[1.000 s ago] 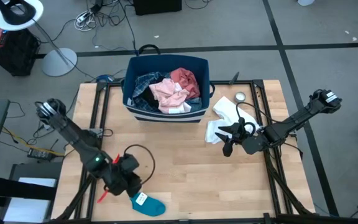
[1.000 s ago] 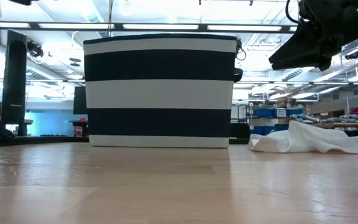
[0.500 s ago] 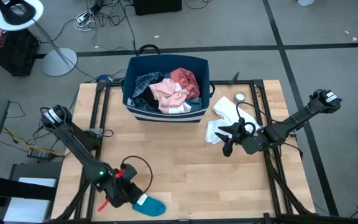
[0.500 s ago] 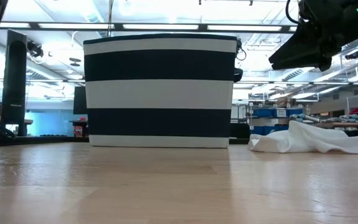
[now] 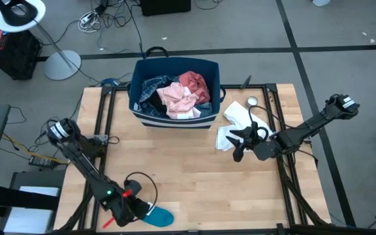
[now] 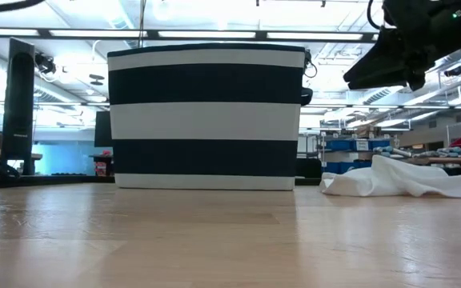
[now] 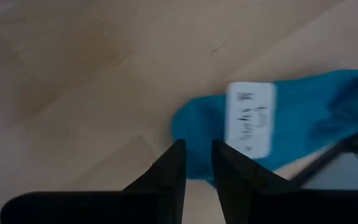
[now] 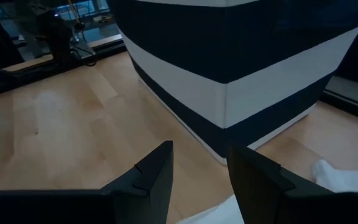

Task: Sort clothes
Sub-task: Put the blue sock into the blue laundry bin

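A teal sock [image 5: 160, 217] with a white label [image 7: 251, 119] lies flat near the table's near edge. My left gripper [image 5: 140, 210] is low over the sock's left end [image 7: 191, 134], fingers [image 7: 171, 169] a narrow gap apart. My right gripper [image 5: 238, 149] is open and empty above the table, beside a white garment [image 5: 235, 125] that lies on the table's right part; the garment also shows in the low view [image 6: 398, 180]. The dark blue striped bin [image 5: 140, 112] holds a plaid shirt [image 5: 151, 88], a pale pink piece [image 5: 179, 98] and a coral-red piece [image 5: 194, 83]. My left gripper comes at the sock's left end from above, with the sock's edge showing between the two fingertips. I cannot tell whether the fingers touch the sock, which lies flat on the table.
A small round metal tin [image 5: 252, 102] sits at the table's far right, next to the white garment. The bin stands at the table's far middle edge [image 6: 206, 116]. Bare wood [image 5: 188, 170] lies between the bin and the sock.
My left gripper has gone toward the table's near edge and down, onto the left end of the teal sock. The sock has stayed where it was.
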You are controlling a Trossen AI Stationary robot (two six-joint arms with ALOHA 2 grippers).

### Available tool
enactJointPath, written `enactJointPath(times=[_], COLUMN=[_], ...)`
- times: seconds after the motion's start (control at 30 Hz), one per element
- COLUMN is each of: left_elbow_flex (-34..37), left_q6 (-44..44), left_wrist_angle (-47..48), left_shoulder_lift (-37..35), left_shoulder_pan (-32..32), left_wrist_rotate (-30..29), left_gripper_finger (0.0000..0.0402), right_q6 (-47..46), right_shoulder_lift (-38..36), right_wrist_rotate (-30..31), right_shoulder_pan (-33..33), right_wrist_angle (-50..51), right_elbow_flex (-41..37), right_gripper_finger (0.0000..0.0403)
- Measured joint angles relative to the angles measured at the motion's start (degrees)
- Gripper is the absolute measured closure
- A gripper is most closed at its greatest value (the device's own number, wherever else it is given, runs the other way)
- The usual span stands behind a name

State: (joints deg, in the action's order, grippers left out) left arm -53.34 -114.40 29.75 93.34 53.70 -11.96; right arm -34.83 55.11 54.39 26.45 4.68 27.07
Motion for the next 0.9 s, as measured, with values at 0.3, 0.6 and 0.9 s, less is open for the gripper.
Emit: enactJointPath(times=[0.3,0.6,0.9], left_elbow_flex=[-0.31,0.02,0.09], left_q6=[-1.31,3.57,8.59], left_wrist_angle=[-1.01,-0.76,3.59], left_shoulder_lift=[6.01,4.52,-3.47], left_shoulder_pan=[0.1,0.03,-0.79], left_wrist_rotate=[2.78,2.21,-7.42], left_gripper_finger=[0.0321,0.0392,0.04], right_q6=[0.39,0.55,0.52], right_shoulder_lift=[0.01,0.01,0.0], right_wrist_rotate=[-0.24,-0.28,-0.39], right_shoulder_pan=[-0.41,-0.48,-0.48], right_wrist_angle=[-1.5,-1.7,-1.69], right_elbow_flex=[0.0,0.0,0.0], right_gripper_finger=[0.0252,0.0252,0.0252])
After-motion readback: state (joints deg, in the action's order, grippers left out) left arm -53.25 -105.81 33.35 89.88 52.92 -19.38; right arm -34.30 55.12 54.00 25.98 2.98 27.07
